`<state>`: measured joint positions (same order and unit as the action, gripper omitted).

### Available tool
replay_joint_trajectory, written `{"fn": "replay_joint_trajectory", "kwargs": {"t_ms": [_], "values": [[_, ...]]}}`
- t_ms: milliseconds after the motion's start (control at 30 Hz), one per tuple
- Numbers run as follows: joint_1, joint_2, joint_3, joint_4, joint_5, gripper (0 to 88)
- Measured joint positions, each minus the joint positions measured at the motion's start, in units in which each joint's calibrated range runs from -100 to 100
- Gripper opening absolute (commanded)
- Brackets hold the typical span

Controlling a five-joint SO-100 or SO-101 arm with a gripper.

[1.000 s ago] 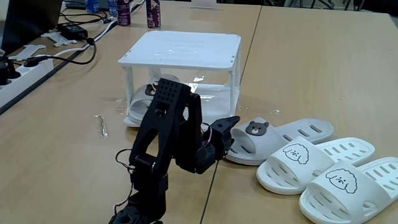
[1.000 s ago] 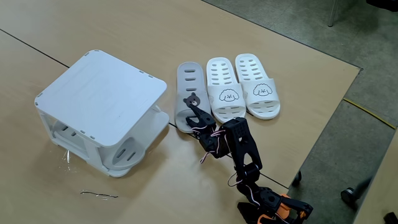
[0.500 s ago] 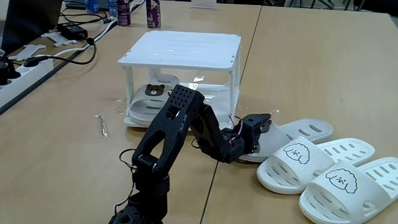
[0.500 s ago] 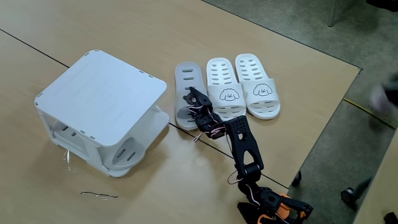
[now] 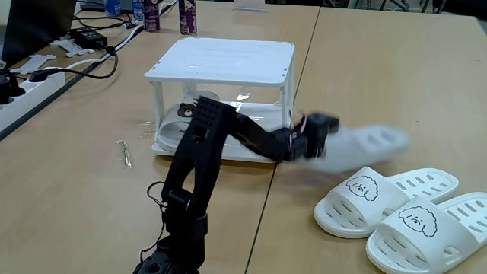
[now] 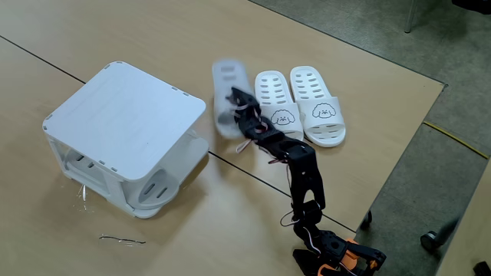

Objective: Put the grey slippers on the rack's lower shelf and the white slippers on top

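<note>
My gripper is shut on one of the grey slippers, which is blurred and lifted off the table to the right of the rack. In another fixed view the gripper holds this grey slipper beside the rack. The other grey slipper lies on the lower shelf at its left side, and it shows again under the upper tier. The two white slippers lie side by side on the table, right of the gripper.
A thin metal piece lies on the table left of the arm's base. A power strip, cables and bottles stand at the back left. The table's edge runs close behind the white slippers.
The arm stretched out to the grey slipper by the white pair, closed on it and has lifted it off the table, swinging it towards the rack. The white slippers have not moved.
</note>
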<state>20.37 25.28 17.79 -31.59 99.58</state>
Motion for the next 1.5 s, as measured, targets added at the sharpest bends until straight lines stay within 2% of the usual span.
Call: {"fn": "replay_joint_trajectory", "kwargs": {"t_ms": [133,500,733,900,1000,1300,1500], "values": [[0.0,-15.7,4.3,7.0,0.0,0.7],[0.1,-66.8,60.4,7.1,0.0,0.7],[0.1,-84.3,80.9,7.2,0.0,0.7],[-5.2,-85.0,81.0,7.1,0.0,0.7],[-7.1,-78.9,80.9,3.6,0.0,0.7],[-9.2,-40.7,80.6,-39.7,0.0,0.7],[-14.2,-30.8,80.8,-55.5,0.0,0.7]]}}
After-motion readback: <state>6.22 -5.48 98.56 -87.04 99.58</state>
